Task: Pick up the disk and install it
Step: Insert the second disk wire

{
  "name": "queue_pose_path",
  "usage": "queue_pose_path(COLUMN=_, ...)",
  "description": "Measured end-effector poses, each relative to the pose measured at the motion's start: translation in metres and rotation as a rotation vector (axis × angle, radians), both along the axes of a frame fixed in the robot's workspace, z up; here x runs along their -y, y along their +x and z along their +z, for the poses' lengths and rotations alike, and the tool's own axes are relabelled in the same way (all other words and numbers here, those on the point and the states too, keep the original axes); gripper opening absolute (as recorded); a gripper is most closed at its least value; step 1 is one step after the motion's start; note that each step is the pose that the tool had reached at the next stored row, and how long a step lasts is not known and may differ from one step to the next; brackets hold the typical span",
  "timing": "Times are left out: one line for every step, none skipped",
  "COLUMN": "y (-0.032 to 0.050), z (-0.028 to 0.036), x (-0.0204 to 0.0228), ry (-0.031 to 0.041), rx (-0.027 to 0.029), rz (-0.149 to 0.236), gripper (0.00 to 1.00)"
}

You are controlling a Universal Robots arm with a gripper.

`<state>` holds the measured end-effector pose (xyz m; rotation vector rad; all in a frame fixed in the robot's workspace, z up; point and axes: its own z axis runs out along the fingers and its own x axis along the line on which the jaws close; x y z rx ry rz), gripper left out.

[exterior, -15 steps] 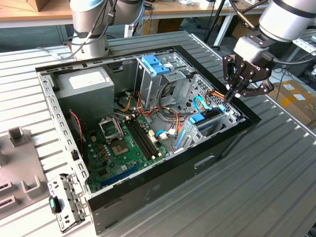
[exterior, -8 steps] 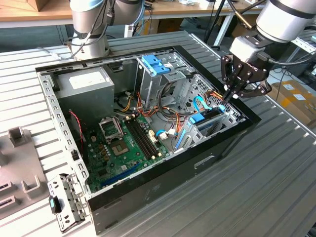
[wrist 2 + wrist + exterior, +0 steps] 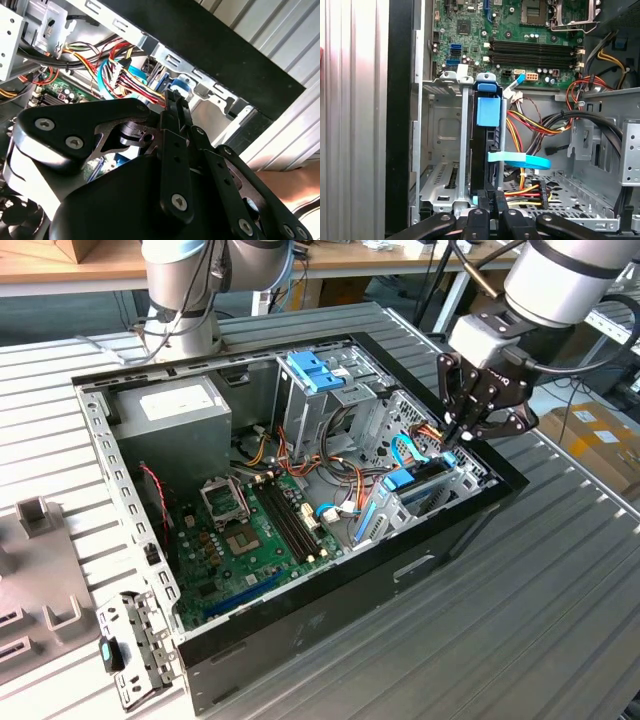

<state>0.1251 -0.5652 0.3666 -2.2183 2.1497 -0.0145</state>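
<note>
On the exterior view's left you have the power supply box (image 3: 178, 405) and the green circuit board (image 3: 250, 540) inside the open computer case (image 3: 300, 635) on the desk (image 3: 520, 620). Toward the right, your claw (image 3: 462, 436) hangs over the drive cage (image 3: 440, 480). The disk (image 3: 484, 170) stands on edge in that cage, blue bracket (image 3: 488, 111) on it, directly below the claw, its long axis running down into the slot. The claw's fingers look pinched together at the disk's near edge; a real grip can't be confirmed.

Matt black metal gripper (image 3: 462, 430) linkage with bright screws; ribbed brushed-aluminium table (image 3: 560, 580); bare galvanised steel drive cage (image 3: 445, 165); glossy light-blue plastic bracket (image 3: 488, 111); green lacquered motherboard (image 3: 255, 540).
</note>
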Motion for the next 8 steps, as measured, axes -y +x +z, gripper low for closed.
queue_pose_path(y=-0.0018, z=-0.0011, x=-0.0008, ry=0.0, rx=0.001, rz=-0.003, gripper=0.16)
queue_pose_path(y=-0.0029, z=-0.0019, x=-0.0013, ry=0.0001, rx=0.0016, rz=-0.004, gripper=0.16)
queue_pose_path(y=-0.0049, z=-0.0034, x=-0.002, ry=0.0001, rx=0.0029, rz=-0.007, gripper=0.16)
queue_pose_path(y=-0.0064, z=-0.0053, x=-0.0023, ry=0.0003, rx=0.0047, rz=-0.011, gripper=0.16)
queue_pose_path(y=-0.0071, z=-0.0066, x=-0.0023, ry=0.0, rx=0.0068, rz=-0.015, gripper=0.16)
queue_pose_path(y=-0.0076, z=-0.0075, x=-0.0024, ry=0.0, rx=0.0084, rz=-0.018, gripper=0.16)
queue_pose_path(y=-0.0078, z=-0.0078, x=-0.0024, ry=0.0, rx=0.0092, rz=-0.02, gripper=0.16)
queue_pose_path(y=-0.0078, z=-0.0078, x=-0.0024, ry=-0.0001, rx=0.0093, rz=-0.02, gripper=0.16)
